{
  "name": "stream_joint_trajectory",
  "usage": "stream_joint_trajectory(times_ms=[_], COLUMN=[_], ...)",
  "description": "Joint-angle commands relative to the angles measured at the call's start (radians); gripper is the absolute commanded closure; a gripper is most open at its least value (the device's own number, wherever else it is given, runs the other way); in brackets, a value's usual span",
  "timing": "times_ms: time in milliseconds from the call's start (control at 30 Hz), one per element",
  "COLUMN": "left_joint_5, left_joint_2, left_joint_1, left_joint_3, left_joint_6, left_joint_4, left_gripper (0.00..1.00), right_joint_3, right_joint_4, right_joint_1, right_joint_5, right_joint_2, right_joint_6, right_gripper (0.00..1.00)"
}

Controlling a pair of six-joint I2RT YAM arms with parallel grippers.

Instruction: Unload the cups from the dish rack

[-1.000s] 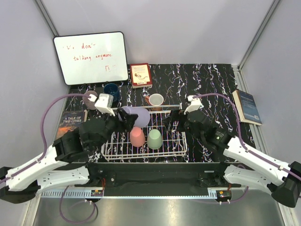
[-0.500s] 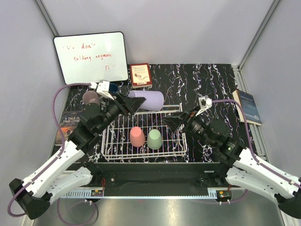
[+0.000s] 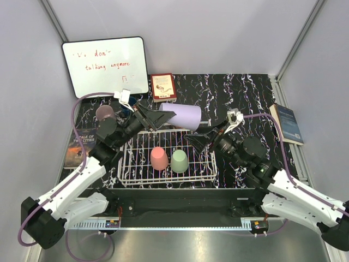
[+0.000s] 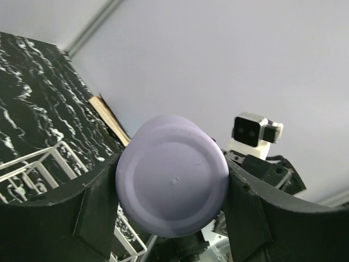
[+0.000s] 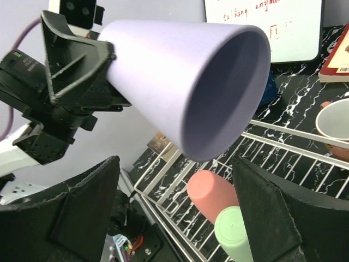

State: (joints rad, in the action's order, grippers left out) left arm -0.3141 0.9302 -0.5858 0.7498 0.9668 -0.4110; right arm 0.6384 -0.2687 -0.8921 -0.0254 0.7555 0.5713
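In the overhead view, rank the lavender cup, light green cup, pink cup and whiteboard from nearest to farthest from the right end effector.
From the right end effector:
1. lavender cup, just left of it, held in the left end effector.
2. light green cup, in the dish rack.
3. pink cup, beside it, further left.
4. whiteboard, back left corner.

Top camera looks down from behind; both wrist cameras closely face the lavender cup (image 4: pixel 172 188) from opposite ends.
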Motion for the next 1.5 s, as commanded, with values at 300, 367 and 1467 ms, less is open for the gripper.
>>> stream_joint_trajectory(times_ms=[300,367,1467], left_joint_5=[-0.149,-0.163,-0.26], left_joint_2=[-0.013,0.001,0.125], left_joint_1=[0.003,0.004,0.003], left_joint_3=[-0.067,-0.087,-0.041], left_joint_6=[0.087,0.098,0.096], left_joint_4=[-0.141,-0.164,-0.147], left_gripper=[1.0,1.0,1.0], right_joint_3=[0.101,0.109,0.11], right_joint_4=[-0.086,-0.101,-0.141], right_joint_1=[-0.008,-0.008,-0.008], right_joint_5=[0.008,0.03,0.199], right_joint_2=[0.071,0.093,0.226], right_joint_6=[-0.117,-0.1,0.001], right_gripper=[0.19,0.39,1.0])
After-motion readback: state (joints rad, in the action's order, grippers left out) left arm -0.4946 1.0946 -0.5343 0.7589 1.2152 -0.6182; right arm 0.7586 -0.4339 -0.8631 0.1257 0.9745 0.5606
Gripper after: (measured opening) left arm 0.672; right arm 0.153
